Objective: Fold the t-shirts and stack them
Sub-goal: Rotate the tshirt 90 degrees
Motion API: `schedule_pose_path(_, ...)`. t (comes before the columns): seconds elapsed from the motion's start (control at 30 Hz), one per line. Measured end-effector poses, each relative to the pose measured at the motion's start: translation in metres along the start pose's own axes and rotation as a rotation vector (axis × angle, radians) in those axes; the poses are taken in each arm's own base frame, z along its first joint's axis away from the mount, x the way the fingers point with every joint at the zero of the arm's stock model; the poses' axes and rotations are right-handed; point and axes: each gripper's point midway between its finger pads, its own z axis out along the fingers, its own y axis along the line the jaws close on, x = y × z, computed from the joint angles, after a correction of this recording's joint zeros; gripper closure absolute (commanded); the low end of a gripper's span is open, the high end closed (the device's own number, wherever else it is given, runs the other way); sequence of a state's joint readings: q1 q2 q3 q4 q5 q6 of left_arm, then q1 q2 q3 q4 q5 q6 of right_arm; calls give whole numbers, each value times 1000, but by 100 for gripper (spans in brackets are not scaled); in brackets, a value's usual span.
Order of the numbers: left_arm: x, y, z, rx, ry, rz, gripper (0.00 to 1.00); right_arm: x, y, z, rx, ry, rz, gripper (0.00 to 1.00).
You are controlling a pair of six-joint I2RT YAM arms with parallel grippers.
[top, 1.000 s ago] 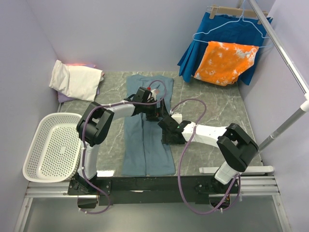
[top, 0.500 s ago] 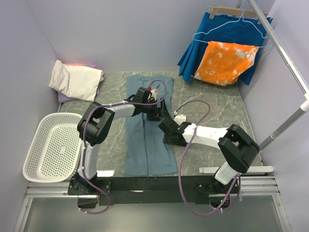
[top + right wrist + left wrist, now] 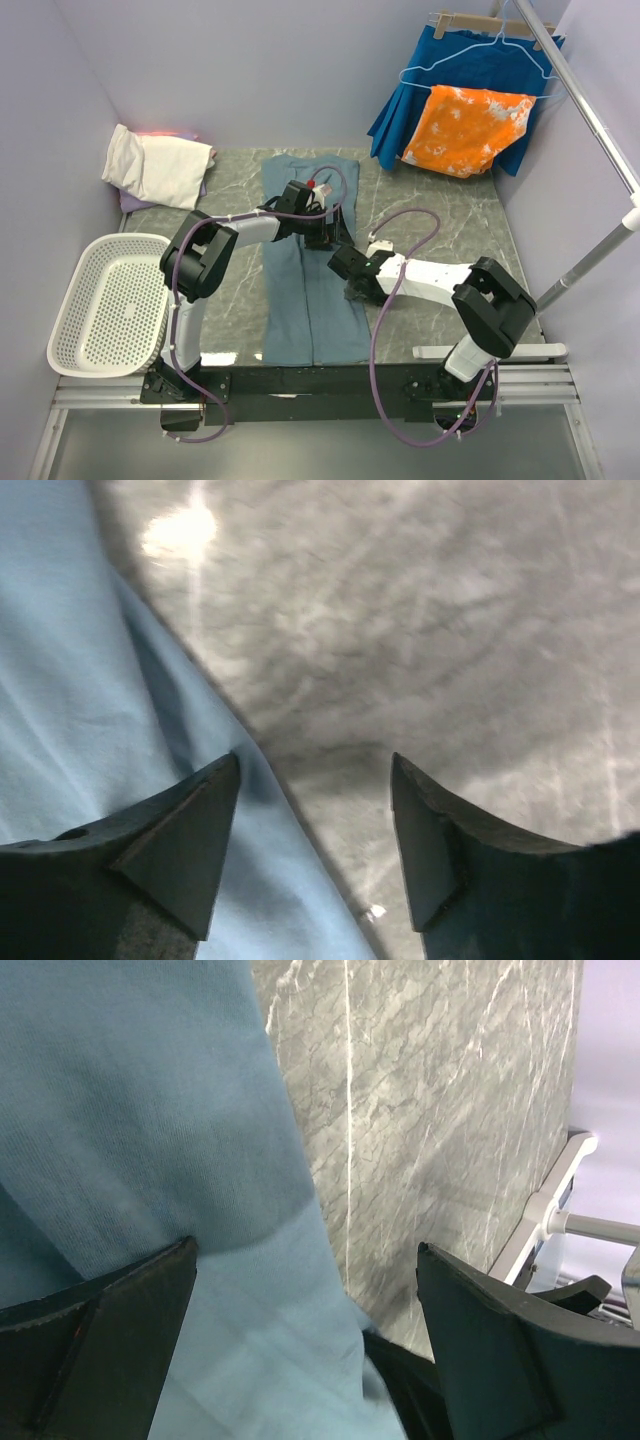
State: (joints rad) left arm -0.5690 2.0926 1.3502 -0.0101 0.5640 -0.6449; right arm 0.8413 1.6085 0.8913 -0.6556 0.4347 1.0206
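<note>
A dusty blue-grey t-shirt (image 3: 305, 300) lies lengthwise down the middle of the marble table, folded into a long strip. My left gripper (image 3: 335, 232) hangs open over its right edge about midway up; the left wrist view shows the blue cloth (image 3: 150, 1140) edge between the spread fingers. My right gripper (image 3: 352, 285) is open just below it, straddling the same right edge; the blue cloth (image 3: 80, 710) fills the left of the right wrist view, with bare marble on the right. A folded cream-white t-shirt (image 3: 155, 165) sits at the back left on a lavender t-shirt (image 3: 135, 203).
A white perforated basket (image 3: 105, 305) stands at the near left. A royal-blue garment (image 3: 470, 65) and an orange-and-white cloth (image 3: 465, 130) hang from hangers on a rack at the back right. A metal rail (image 3: 590, 110) runs along the right side.
The right gripper has slid slightly toward the shirt's right edge and narrowed a little. The shirt's lower part now lies a bit further right. The left gripper has barely moved.
</note>
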Motion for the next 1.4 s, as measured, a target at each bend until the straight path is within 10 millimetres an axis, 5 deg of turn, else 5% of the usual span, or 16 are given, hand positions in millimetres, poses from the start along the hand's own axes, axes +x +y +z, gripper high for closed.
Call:
schedule_pose_path(0.13,1,-1,0,6,5,7,1,4,-14,-2,54,10,0,43)
schedule_pose_path(0.5,3,-2,0,14,11,25,1,21,-83,-23,287,66,-89,25)
schedule_pose_path(0.73,5,-3,-9,-5,-6,27,1,-8,-65,-56,121,-16,-47,18)
schedule_pose_path(0.9,-5,-11,-48,-116,-89,29,0,-17,-36,-70,-64,-34,-54,16)
schedule_pose_path(1.1,-32,-52,-142,-196,-344,73,1,4,-16,-63,-185,47,-100,19)
schedule_pose_path(1.23,15,-30,-175,-251,-370,17,1,40,-28,-52,-233,140,-131,21)
schedule_pose_path(1.4,127,31,-180,-377,-200,-143,1,65,-33,-58,-318,209,-147,23)
